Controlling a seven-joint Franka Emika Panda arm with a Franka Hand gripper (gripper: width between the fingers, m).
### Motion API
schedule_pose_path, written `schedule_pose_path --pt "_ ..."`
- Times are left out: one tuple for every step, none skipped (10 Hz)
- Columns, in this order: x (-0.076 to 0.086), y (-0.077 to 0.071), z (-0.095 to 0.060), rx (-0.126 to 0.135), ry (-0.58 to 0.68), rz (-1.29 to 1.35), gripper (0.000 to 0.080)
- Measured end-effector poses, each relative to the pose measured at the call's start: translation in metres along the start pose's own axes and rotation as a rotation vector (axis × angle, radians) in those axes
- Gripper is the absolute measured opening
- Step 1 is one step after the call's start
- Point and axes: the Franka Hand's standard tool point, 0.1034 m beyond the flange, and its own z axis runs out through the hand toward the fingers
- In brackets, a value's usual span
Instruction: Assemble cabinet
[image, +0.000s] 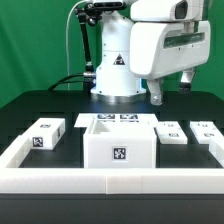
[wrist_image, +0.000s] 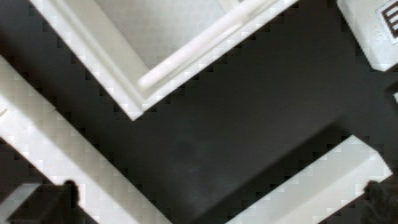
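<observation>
at the middle of the table, just behind the front rail, the cabinet stood upright, one tag facing the camera. the marker board lay just behind it. a small block sat at the exterior view's left, a second block and a third block at its right. above, the hand hung with fingers wide apart, holding nothing.

The cabinet hides the near edge of the marker board behind it. The arm's white wrist housing runs off the exterior view's top edge. In the wrist view a tag is cut by the corner, and a dark shape, perhaps a finger, is too blurred to read.
</observation>
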Motion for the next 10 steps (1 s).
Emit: schedule_pose_path --pt "0.000 0.000 0.000 0.000 0.000 0.000 0.0797" --pt "0.000 0.000 0.000 0.000 0.000 0.000 0.0797" --pt "0.000 0.000 0.000 0.000 0.000 0.000 0.0797" --pt "0.000 0.000 0.000 0.000 0.000 0.000 0.0797" --pt "0.000 0.000 0.000 0.000 0.000 0.000 0.0797" --pt "0.000 0.000 0.000 0.000 0.000 0.000 0.0797" --pt "0.000 0.000 0.000 0.000 0.000 0.000 0.0797" --pt "-0.001 0.000 0.000 -0.001 0.000 -0.003 0.0797" --pt "-0.007 0.001 0.003 -0.020 0.017 -0.093 0.0797" --pt "-0.018 0.000 0.008 -0.047 0.038 -0.191 0.0797"
